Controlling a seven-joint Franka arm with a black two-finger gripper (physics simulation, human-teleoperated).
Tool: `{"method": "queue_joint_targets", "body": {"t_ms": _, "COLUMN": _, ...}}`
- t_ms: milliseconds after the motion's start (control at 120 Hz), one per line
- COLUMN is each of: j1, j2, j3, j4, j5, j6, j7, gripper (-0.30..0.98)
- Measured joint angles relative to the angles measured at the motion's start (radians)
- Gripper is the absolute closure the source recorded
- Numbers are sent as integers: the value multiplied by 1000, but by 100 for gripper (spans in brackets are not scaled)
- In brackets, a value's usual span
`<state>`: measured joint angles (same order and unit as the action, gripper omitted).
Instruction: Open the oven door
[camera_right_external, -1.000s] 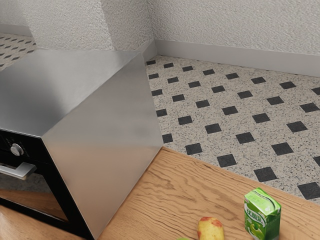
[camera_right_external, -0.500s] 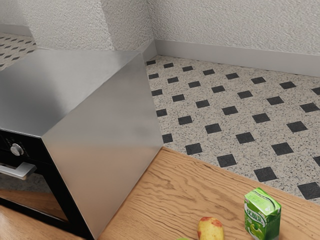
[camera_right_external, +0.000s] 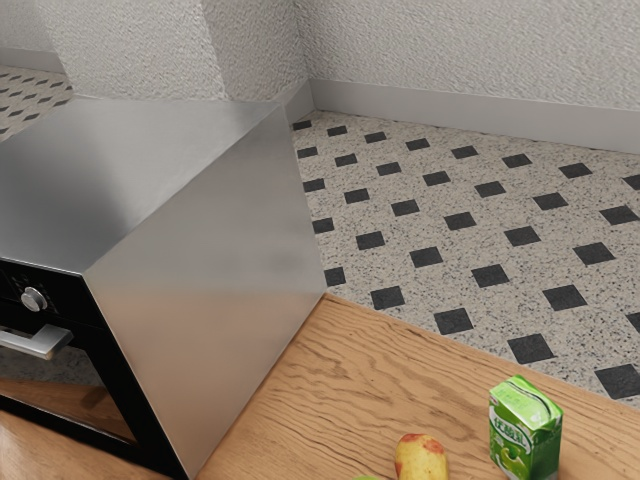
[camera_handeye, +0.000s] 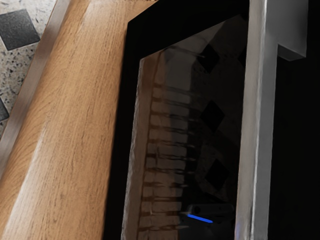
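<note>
The oven (camera_right_external: 210, 270) stands on the table in the exterior view's left part, its black door (camera_right_external: 140, 425) flush with the front and closed. A silver handle (camera_right_external: 40, 343) juts from the door's upper part, below a round knob (camera_right_external: 34, 299). In the wrist view the handle (camera_handeye: 256, 120) is a long bar running along the dark glass door (camera_handeye: 170, 135), with one bracket beside it. My hand faces the oven's front; a faint blue streak shows in the glass.
A green drink carton (camera_right_external: 525, 428) and a yellow-red fruit (camera_right_external: 421, 458) stand on the wooden table (camera_right_external: 300, 400), apart from the oven's side. Part of another green item touches the exterior view's lower edge. Behind are a tiled floor and walls.
</note>
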<state>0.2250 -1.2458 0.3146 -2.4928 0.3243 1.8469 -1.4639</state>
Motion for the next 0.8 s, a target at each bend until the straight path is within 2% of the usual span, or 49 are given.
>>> {"method": "queue_joint_targets", "body": {"t_ms": 283, "j1": -12, "j2": 8, "j3": 8, "j4": -39, "j5": 44, "j6": 93, "j7": 124, "gripper": 0}}
{"method": "queue_joint_targets", "body": {"t_ms": 800, "j1": 3, "j2": 30, "j3": 45, "j4": -119, "j5": 51, "j6": 216, "j7": 247, "gripper": 0}}
